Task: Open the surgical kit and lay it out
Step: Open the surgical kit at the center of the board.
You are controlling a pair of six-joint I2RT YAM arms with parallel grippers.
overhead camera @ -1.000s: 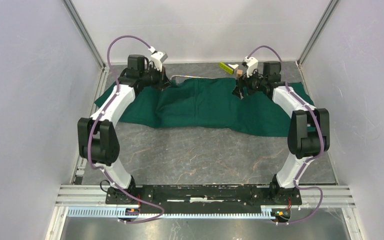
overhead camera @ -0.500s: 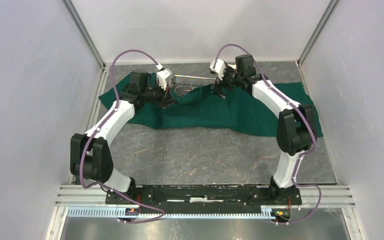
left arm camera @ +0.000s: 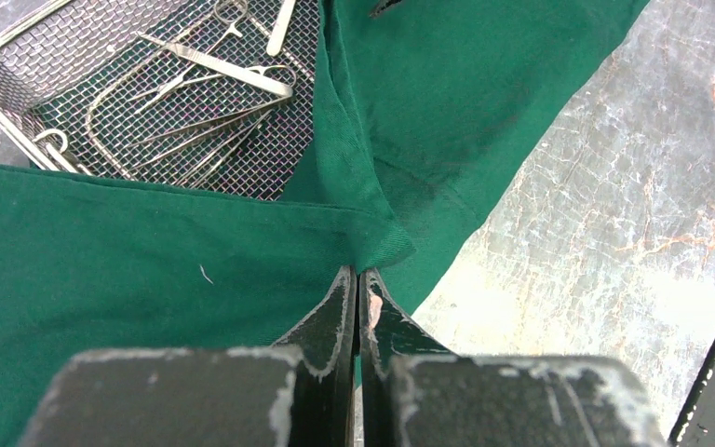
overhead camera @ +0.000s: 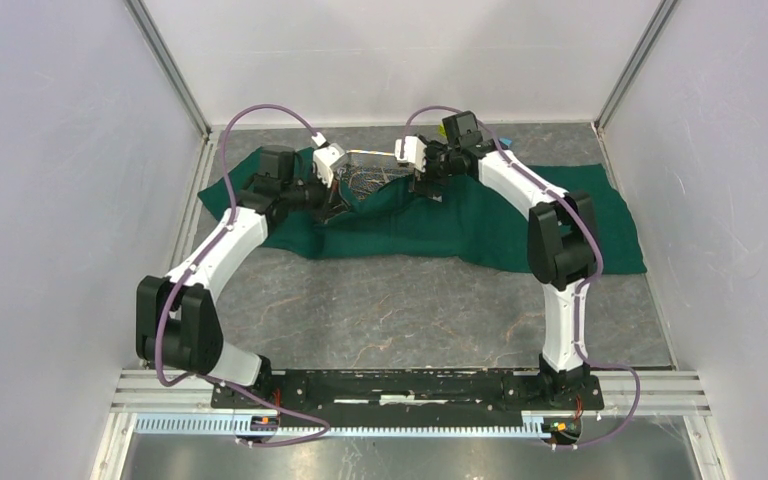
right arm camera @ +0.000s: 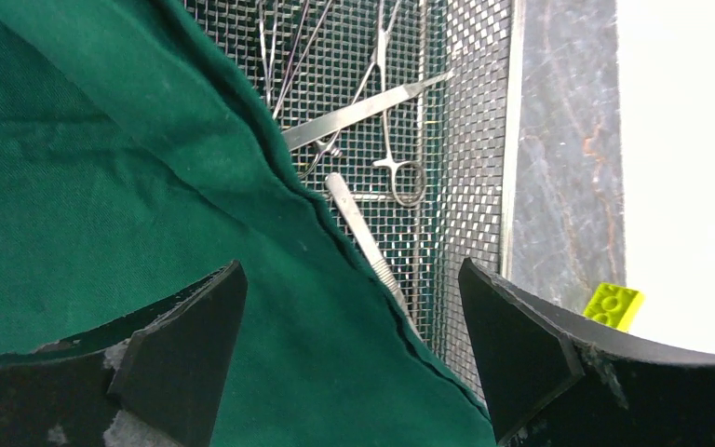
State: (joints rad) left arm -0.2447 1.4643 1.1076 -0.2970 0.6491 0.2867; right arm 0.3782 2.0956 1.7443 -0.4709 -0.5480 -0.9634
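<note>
The surgical kit (overhead camera: 430, 215) lies on the far half of a grey, marble-veined table (overhead camera: 390, 300), boxed in by pale walls (overhead camera: 60, 200) on three sides. Its dark green drape (overhead camera: 580, 215) is the biggest piece: a rumpled cloth whose long axis runs left to right across the table, parallel to the back wall. The drape is parted in the middle, baring part of a silver wire-mesh tray (left arm camera: 65, 42) that lies lengthwise the same way (the rest is hidden under cloth). In the tray slim steel tweezers (right arm camera: 363, 110) and a ring-handled clamp (right arm camera: 408, 182) lie crossed over each other. The left gripper (left arm camera: 358, 298) is pinched tight on a fold of the drape beside the tray. The right gripper (right arm camera: 354, 345) hangs over the drape's edge with its jaws spread wide, holding nothing. A small yellow-green block (right arm camera: 613, 305) sits on the bare table just beyond the tray.
</note>
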